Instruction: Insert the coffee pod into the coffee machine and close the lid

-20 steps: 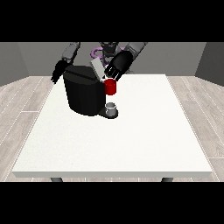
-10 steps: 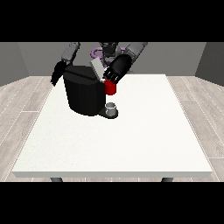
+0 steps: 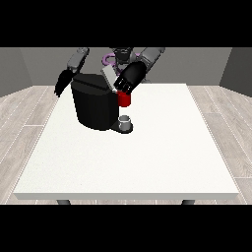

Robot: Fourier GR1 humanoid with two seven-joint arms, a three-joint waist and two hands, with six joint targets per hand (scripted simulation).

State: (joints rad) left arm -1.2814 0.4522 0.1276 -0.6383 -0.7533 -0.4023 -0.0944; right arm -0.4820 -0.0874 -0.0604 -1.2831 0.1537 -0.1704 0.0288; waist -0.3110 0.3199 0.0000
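Observation:
The black coffee machine (image 3: 96,106) stands on the white table (image 3: 147,157) at the back left. Its grey lid (image 3: 107,78) is raised and tilted above the top. The hand at the view's right (image 3: 130,78) reaches down over the machine's front, its fingers stretched against the lid's right edge, just above a red thing at the machine (image 3: 124,99). The hand at the view's left (image 3: 63,83) hangs beside the machine's left side with its fingers pointing down, holding nothing. A small grey thing (image 3: 125,121) sits on the machine's base. It is a cup, not the pod.
The robot's torso (image 3: 120,53) is behind the machine at the table's far edge. The table stretches wide to the right and towards the camera.
The hand at the view's right has moved a little left and down onto the lid, and the lid sits as before. The other hand has barely moved.

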